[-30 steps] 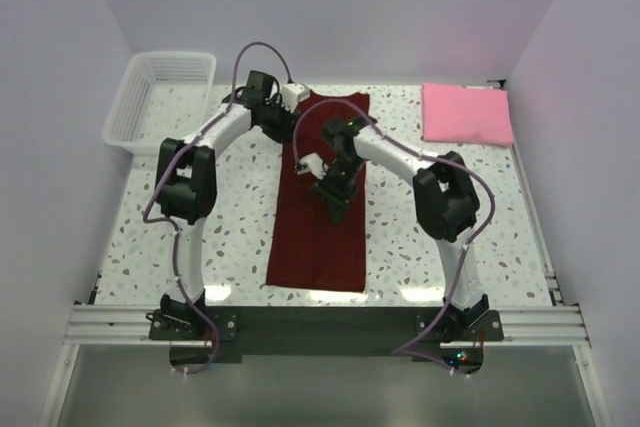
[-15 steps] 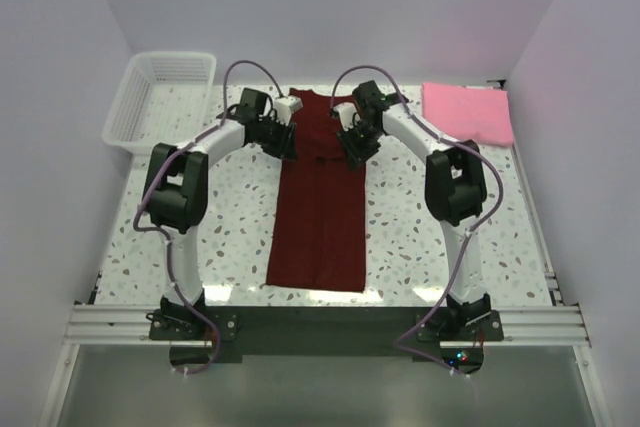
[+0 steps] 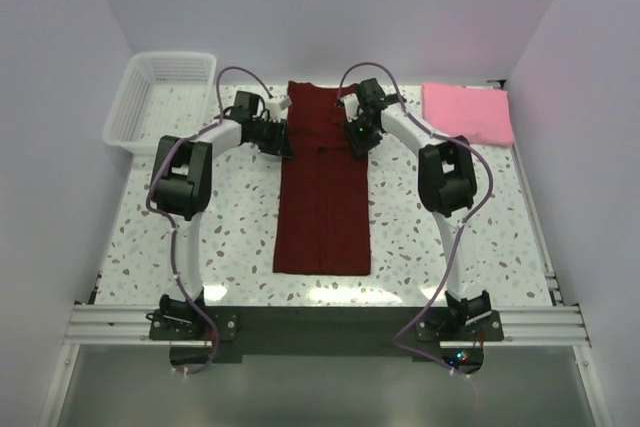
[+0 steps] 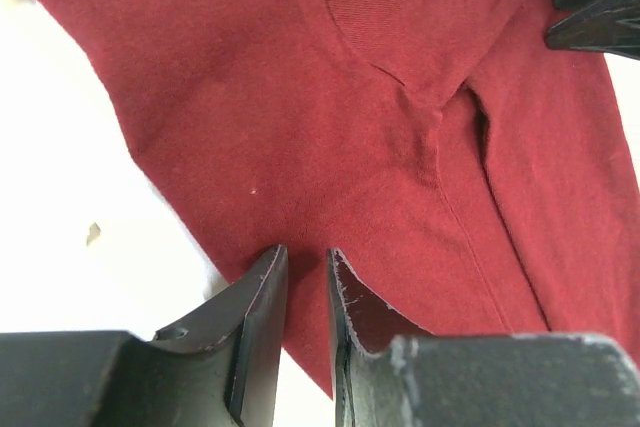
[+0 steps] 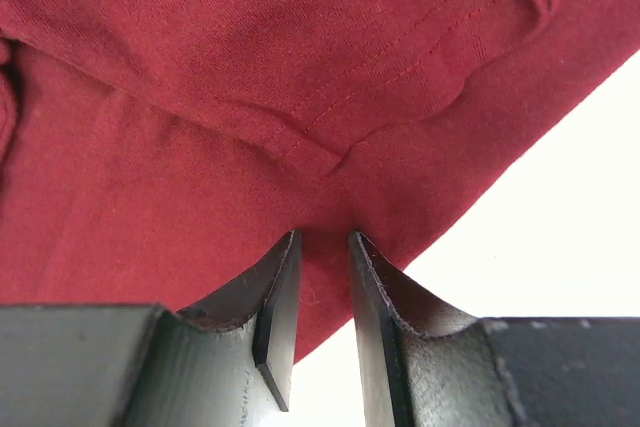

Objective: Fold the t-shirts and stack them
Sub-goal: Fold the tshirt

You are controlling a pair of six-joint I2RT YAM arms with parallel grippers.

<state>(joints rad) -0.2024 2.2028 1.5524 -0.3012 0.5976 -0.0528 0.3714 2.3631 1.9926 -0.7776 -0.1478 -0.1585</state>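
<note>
A long dark red t-shirt (image 3: 322,207) lies down the middle of the speckled table (image 3: 230,227). It is folded lengthwise into a narrow strip that runs from the far edge towards the arm bases, flat along most of its length. Both arms reach out to its far end. The left gripper (image 3: 280,139) sits at the strip's left edge and the right gripper (image 3: 355,137) at its right edge, roughly level with each other. Up close, the left gripper's jaws stand narrow on the red cloth near its edge with nothing nipped between them, white tabletop showing just beside. The right gripper's jaws are just as narrow and rest on the cloth near the opposite border, a hemmed, stitched fold lying ahead of the tips. The cloth between the two is bunched into small creases and ridges around a seam. A white plastic basket (image 3: 122,107) sits in the far left corner, well apart from the shirt, beyond the left arm's elbow. A folded pink t-shirt (image 3: 467,113) lies in the far right corner, apart from the red one, with the right arm's forearm arching over the table between them. Purple cables loop up above each wrist, over the far end of the strip.
</note>
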